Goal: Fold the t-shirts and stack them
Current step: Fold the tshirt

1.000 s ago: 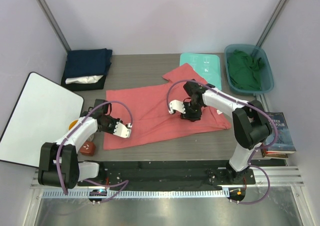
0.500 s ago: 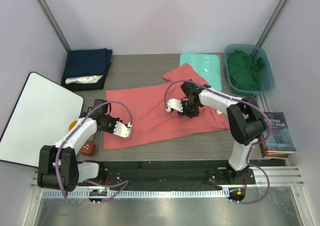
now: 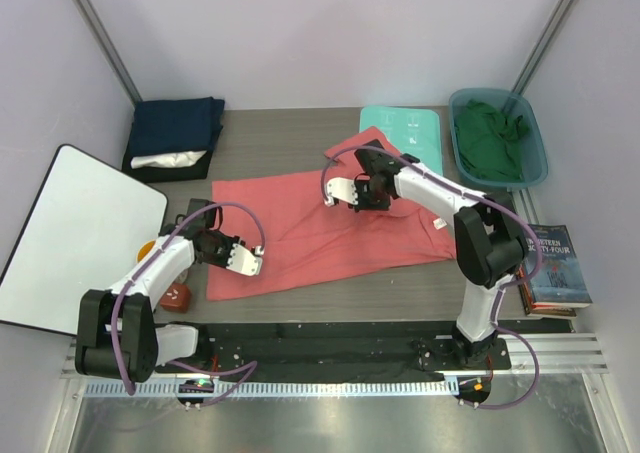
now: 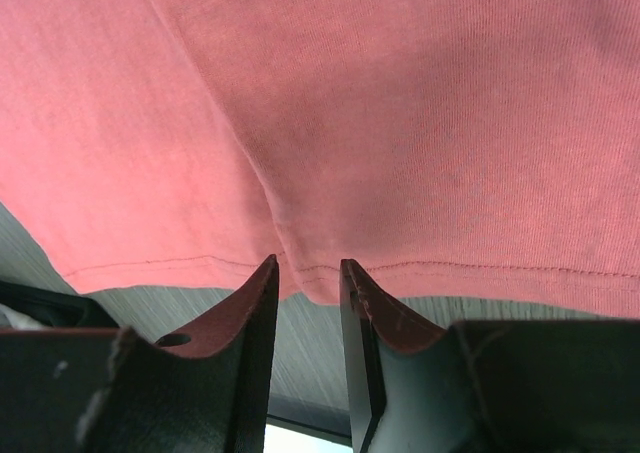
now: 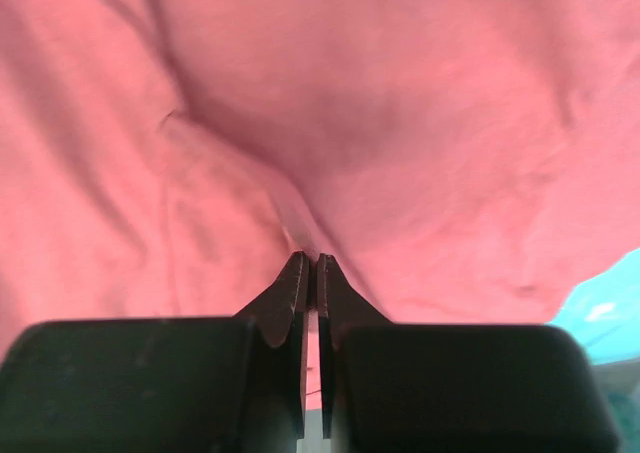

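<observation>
On the coral-red t-shirt [image 3: 300,228], the right gripper [image 5: 312,261] was pinched shut on a fold toward 1 o'clock. The left gripper [image 4: 308,271], jaws barely parted, was over the hem at 8 o'clock.

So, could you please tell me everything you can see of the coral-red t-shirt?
The coral-red t-shirt is soft, plain knit cloth with a stitched hem. It lies spread out but creased across the middle of the table, and its far sleeve reaches the mint-green board. The left gripper is over the near hem at the shirt's left end. The right gripper is shut on a raised pinch of cloth near the sleeve, with wrinkles running toward it.
</observation>
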Tool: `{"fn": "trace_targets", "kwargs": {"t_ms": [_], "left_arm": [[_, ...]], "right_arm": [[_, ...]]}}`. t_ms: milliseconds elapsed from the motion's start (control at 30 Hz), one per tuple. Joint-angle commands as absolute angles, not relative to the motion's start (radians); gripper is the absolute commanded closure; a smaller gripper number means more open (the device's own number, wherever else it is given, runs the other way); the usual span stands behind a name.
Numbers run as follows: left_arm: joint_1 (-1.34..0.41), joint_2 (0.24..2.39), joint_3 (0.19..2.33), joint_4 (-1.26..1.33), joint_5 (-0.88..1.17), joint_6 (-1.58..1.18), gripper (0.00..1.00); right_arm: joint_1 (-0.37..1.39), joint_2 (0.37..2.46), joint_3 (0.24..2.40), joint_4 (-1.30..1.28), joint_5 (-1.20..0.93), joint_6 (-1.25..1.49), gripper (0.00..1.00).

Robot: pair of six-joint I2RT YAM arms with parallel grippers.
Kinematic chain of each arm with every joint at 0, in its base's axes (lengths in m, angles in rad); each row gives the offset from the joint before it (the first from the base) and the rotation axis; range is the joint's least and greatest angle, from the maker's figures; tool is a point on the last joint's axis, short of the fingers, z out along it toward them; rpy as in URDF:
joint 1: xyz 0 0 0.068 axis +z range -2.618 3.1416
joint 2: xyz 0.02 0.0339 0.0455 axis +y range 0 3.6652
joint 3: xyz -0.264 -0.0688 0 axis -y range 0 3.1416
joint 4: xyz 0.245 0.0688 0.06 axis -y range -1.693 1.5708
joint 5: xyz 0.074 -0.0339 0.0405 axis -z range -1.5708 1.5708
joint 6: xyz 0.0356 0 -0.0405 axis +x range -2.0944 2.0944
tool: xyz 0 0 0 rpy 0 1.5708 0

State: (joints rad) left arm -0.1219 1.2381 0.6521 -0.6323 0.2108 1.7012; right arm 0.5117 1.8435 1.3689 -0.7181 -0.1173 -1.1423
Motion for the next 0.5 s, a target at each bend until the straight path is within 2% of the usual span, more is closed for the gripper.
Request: {"fn": "trace_targets", "kwargs": {"t_ms": [0, 33, 100, 133, 233, 400, 467], "left_arm": [[-0.118, 1.244, 0.658, -0.62, 0.245, 1.692, 0.68], [-0.118, 1.246, 0.658, -0.62, 0.245, 1.692, 0.68], [-0.118, 1.244, 0.653, -0.618, 0.247, 1.692, 0.68], [-0.12, 1.246, 0.653, -0.621, 0.25, 1.69, 0.68], [-0.129, 1.246, 0.65, -0.624, 0.249, 1.687, 0.67], [-0.143, 1.259, 0.652, -0.627, 0.255, 1.69, 0.67], [-0.149, 1.266, 0.658, -0.626, 0.255, 1.689, 0.67]], "right_arm": [[0.525, 1.891, 1.416, -0.628, -0.042, -1.161, 0.89], [0.532, 1.89, 1.405, -0.544, -0.028, -1.158, 0.82], [0.541, 1.87, 1.331, -0.386, 0.07, -1.12, 0.74], [0.557, 1.859, 1.3, -0.218, 0.101, -1.115, 0.7], [0.577, 1.821, 1.184, 0.094, 0.234, -1.094, 0.64], [0.586, 1.784, 1.105, 0.293, 0.342, -1.084, 0.63], [0.584, 1.763, 1.114, 0.209, 0.322, -1.077, 0.64]]}}
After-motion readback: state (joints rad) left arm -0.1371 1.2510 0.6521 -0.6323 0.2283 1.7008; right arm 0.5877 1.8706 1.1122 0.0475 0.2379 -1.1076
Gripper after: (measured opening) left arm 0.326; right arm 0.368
